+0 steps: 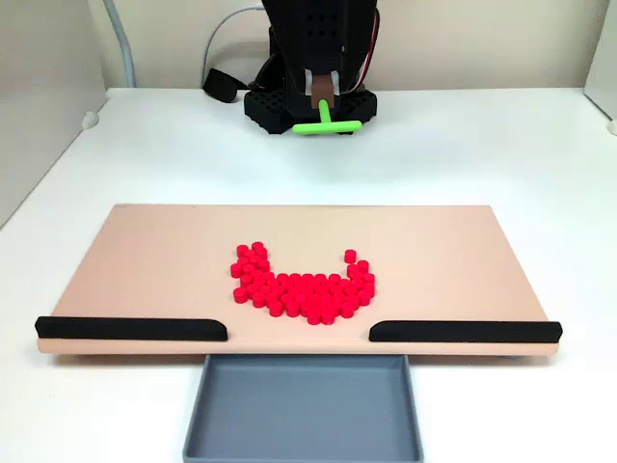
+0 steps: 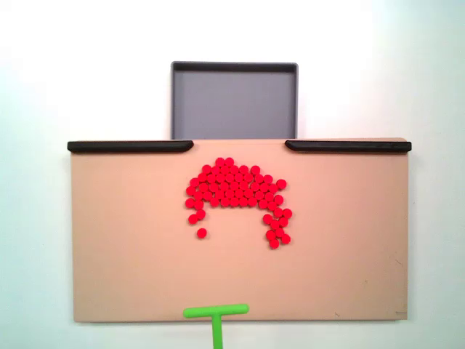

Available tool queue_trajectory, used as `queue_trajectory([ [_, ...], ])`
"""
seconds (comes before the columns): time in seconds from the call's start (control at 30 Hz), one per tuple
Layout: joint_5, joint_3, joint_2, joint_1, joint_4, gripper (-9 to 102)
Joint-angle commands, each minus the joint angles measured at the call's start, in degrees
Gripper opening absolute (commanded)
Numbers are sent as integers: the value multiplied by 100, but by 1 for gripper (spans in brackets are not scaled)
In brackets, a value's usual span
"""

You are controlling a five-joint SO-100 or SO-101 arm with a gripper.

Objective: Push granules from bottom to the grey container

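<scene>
The granules (image 1: 304,291) are a U-shaped cluster of small red pellets on the beige board (image 1: 145,260), just behind the gap between its two black strips. In the other fixed view the granules (image 2: 236,190) form an arch with one stray pellet (image 2: 201,233) apart. The grey container (image 1: 304,415) sits empty under that gap, and it is also empty where it lies beyond the board (image 2: 234,102). My gripper (image 1: 324,96) hangs at the arm's base behind the board, shut on the stem of a green T-shaped pusher (image 1: 326,124). The pusher's bar (image 2: 216,311) hovers at the board's far edge.
Two black strips (image 1: 132,329) (image 1: 464,332) line the board's edge on either side of the gap. The arm's black base (image 1: 289,111) and a cable (image 1: 220,85) sit on the white table behind the board. A wall panel (image 1: 39,96) stands at the left.
</scene>
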Motion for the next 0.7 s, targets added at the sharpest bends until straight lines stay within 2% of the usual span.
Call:
queue_trajectory([
  [0.0, -9, -44, -44, 141, -26, 0],
  [0.67, 202, -44, 35, 88, -26, 0],
])
